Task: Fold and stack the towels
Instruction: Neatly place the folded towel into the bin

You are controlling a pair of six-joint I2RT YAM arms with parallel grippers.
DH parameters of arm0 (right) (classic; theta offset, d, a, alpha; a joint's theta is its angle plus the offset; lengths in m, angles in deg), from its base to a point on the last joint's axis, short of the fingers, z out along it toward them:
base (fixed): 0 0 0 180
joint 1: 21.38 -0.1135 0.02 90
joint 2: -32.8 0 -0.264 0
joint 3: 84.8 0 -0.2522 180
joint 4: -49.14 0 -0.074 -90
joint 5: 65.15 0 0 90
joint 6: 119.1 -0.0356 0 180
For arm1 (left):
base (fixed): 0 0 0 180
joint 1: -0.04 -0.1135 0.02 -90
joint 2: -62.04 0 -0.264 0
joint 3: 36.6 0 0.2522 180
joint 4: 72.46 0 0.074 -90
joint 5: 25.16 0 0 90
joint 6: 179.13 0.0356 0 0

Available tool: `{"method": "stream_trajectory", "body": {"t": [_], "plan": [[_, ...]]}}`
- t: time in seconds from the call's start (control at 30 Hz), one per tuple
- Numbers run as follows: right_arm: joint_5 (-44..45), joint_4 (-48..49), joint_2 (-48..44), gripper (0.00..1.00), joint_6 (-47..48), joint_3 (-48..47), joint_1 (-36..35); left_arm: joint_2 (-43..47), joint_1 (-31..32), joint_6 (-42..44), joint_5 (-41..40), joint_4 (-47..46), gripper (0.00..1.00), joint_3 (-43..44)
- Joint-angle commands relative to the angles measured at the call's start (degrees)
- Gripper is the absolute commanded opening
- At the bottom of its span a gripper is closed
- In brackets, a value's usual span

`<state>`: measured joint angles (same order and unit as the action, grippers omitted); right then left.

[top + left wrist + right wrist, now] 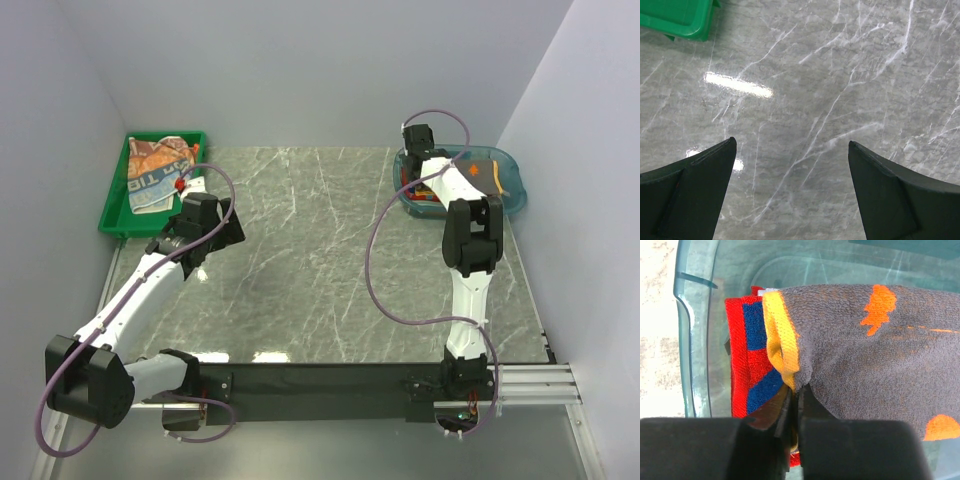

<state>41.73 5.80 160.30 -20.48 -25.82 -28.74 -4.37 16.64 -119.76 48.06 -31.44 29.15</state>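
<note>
1. right claw (794,397) is clenched on the near edge of the grey terry towel (865,355) with orange patches and a yellow hem. its jaws stand almost together, with cloth pinched between them.
2. that towel lies inside the clear blue plastic tub (690,340), on top of a red cloth towel with blue lettering (752,370) that shows past its left edge.
3. left claw (791,145) is released, jaws wide, hovering over the bare grey marble table (840,75) with nothing between them. a corner of the green plastic tray (680,17) sits just beyond it.
4. from above, the tray holds a pile of patterned towels (155,170), so i judge part of the job done and the tray's towels left to do.
5. the step in hand, as i read it, is laying the folded grey towel on the stack in the tub.
6. the next move calls for settling the towel on the stack and opening the right claw, without dragging the red towel along. the towel is already folded and stays in the tub on the stack. the left claw is free.
</note>
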Motion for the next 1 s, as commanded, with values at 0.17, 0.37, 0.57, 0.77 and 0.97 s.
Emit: {"method": "stream_trajectory", "body": {"t": [0.17,0.37,0.57,0.77,0.97], "plan": [[1.7,0.0,-4.3,0.0,1.7,-0.8,0.0,0.9,-0.3,1.2,0.2,-1.0,0.99,0.5],[-1.1,-0.3,-7.7,0.0,1.8,-0.7,0.1,1.1,-0.3,1.2,0.3,-1.0,1.0,0.4],[-3.0,-1.4,-8.3,0.0,1.5,-0.8,-0.5,1.2,-0.4,1.3,0.4,-1.0,0.99,0.4],[-4.0,-3.1,-6.5,0.0,1.5,-1.2,-0.9,1.1,-0.6,1.3,0.6,-1.1,0.99,0.4],[-4.2,-2.3,-6.8,0.0,1.0,0.2,-1.9,0.8,-0.7,1.3,0.9,-1.1,0.99,0.4]]}}
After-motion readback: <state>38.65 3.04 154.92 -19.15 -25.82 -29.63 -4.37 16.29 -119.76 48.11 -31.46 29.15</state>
